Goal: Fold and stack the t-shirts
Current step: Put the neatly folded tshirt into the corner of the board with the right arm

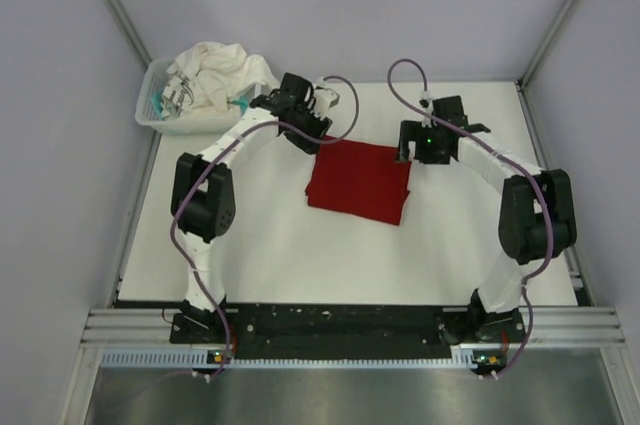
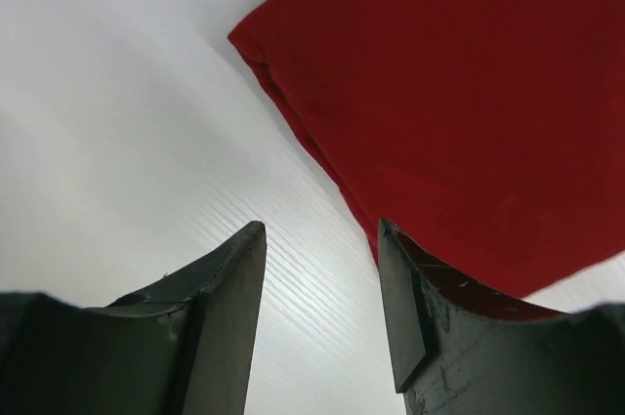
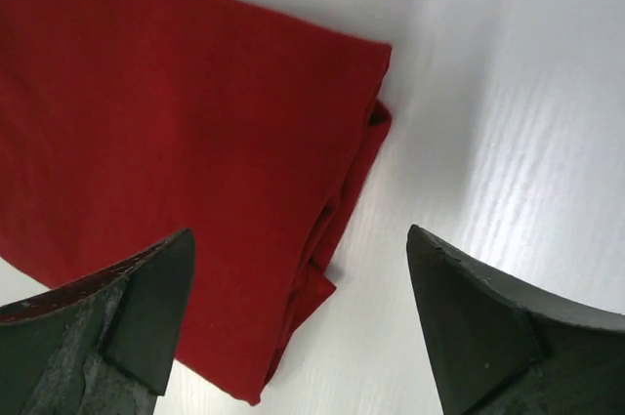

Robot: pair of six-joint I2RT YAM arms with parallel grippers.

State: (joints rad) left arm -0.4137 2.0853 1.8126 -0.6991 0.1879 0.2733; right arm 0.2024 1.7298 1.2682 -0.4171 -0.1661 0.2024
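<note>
The deep red t-shirt (image 1: 358,183) lies folded into a flat rectangle at the middle of the white table. It also shows in the left wrist view (image 2: 469,103) and in the right wrist view (image 3: 186,142). My left gripper (image 1: 312,137) is open and empty above the table just off the shirt's far left corner; in its own view (image 2: 322,239) only bare table lies between the jaws. My right gripper (image 1: 408,153) is open wide and empty over the shirt's far right edge (image 3: 298,249). The white t-shirt (image 1: 222,73) lies crumpled in the basket at the far left.
A small white slatted basket (image 1: 160,115) stands at the table's far left corner, with a teal item beside the cloth. Grey walls and metal frame posts enclose the table (image 1: 260,255). Purple cables loop over both arms.
</note>
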